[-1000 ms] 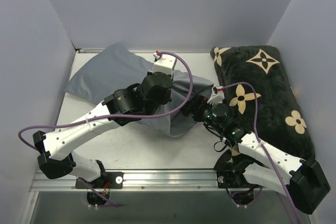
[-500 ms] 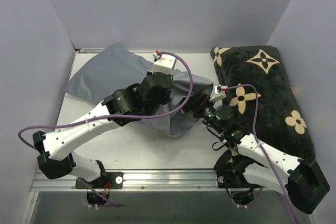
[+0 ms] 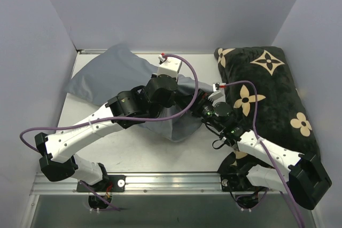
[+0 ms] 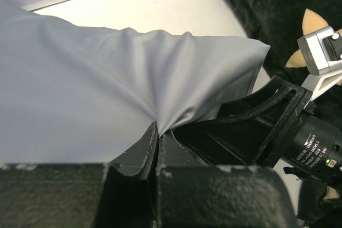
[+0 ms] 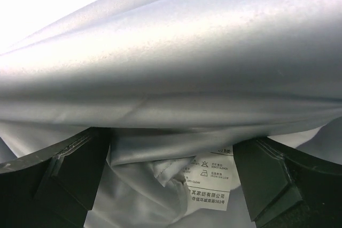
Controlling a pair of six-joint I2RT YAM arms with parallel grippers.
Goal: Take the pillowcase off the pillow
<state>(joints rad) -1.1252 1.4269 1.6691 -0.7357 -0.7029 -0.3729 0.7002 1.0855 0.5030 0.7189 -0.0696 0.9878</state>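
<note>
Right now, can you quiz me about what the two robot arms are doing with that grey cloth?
1. True or false: the left pincer is shut on the soft blue-grey fabric pillowcase.
2. What shows between the fingers of the open right pincer? A) a white printed care label B) a red ball C) a spoon
3. Fill in: the black plush cushion with beige flowers lies on the robot's ___ side.
Key: 1 true; 2 A; 3 right.
</note>
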